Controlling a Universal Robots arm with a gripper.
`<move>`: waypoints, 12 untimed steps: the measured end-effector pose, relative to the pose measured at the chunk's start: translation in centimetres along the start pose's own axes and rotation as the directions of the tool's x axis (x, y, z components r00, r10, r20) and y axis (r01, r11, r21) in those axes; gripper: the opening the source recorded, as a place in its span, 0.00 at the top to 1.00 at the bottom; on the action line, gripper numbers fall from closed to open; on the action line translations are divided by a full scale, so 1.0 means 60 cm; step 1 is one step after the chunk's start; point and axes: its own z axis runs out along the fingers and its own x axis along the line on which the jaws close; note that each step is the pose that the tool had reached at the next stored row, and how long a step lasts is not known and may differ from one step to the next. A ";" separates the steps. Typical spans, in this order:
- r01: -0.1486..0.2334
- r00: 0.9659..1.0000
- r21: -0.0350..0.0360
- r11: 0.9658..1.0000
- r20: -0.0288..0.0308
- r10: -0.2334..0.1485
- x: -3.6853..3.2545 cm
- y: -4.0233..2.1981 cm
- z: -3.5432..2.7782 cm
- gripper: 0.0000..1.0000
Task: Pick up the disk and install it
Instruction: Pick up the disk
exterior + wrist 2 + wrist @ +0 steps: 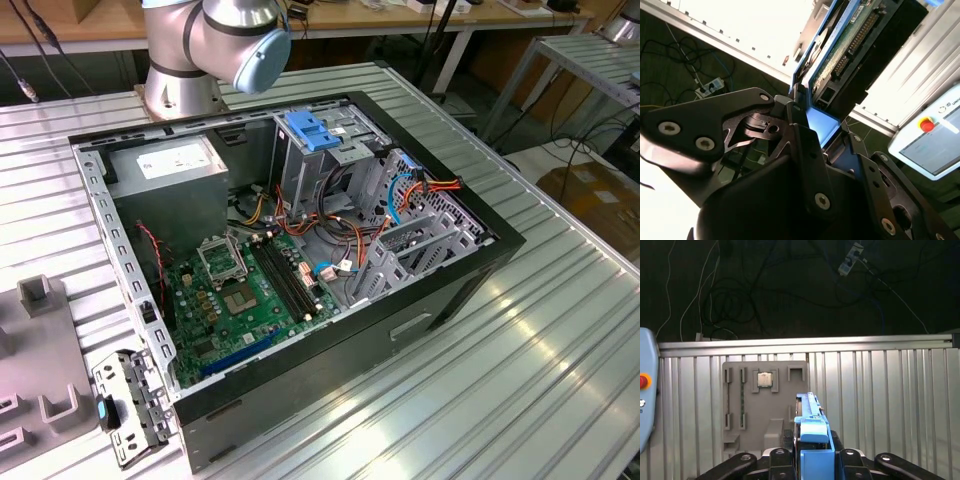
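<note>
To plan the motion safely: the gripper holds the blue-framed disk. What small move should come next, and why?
Probably a short move carrying the disk toward the open computer case. The gripper is shut on its blue carrier, so picking looks done, yet beyond it lies the grey fixture plate, not the case.

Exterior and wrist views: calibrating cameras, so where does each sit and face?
Exterior view: off the arm, raised, looking down into the open computer case; the arm's base shows.
First wrist view: at the wrist, looking past the pincer to a grey parts tray.
Second wrist view: at the wrist, looking along the disk, circuit-board side.
Shared: both wrist views show the pincer shut on the disk.
</note>
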 end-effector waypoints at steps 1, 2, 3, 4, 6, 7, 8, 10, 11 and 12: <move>0.000 1.000 0.000 1.000 0.000 0.000 0.000 -0.002 0.000 0.63; 0.000 1.000 0.000 1.000 0.000 0.000 0.000 -0.005 0.000 0.63; 0.000 1.000 0.000 1.000 0.000 0.000 0.000 -0.006 0.000 0.63; 0.000 1.000 0.000 1.000 0.000 0.000 0.000 -0.007 0.000 0.63; 0.000 1.000 0.000 1.000 0.000 0.000 0.001 -0.011 0.000 0.63; 0.000 1.000 0.000 1.000 0.000 0.000 0.001 -0.012 0.000 0.63; 0.000 1.000 0.000 1.000 0.000 0.000 0.002 -0.013 0.000 0.63; 0.000 1.000 0.000 1.000 0.000 0.000 0.005 -0.014 -0.001 0.63; 0.000 1.000 0.000 1.000 0.000 0.000 0.005 -0.015 -0.001 0.63; 0.000 1.000 0.000 1.000 0.000 0.000 0.005 -0.016 -0.001 0.63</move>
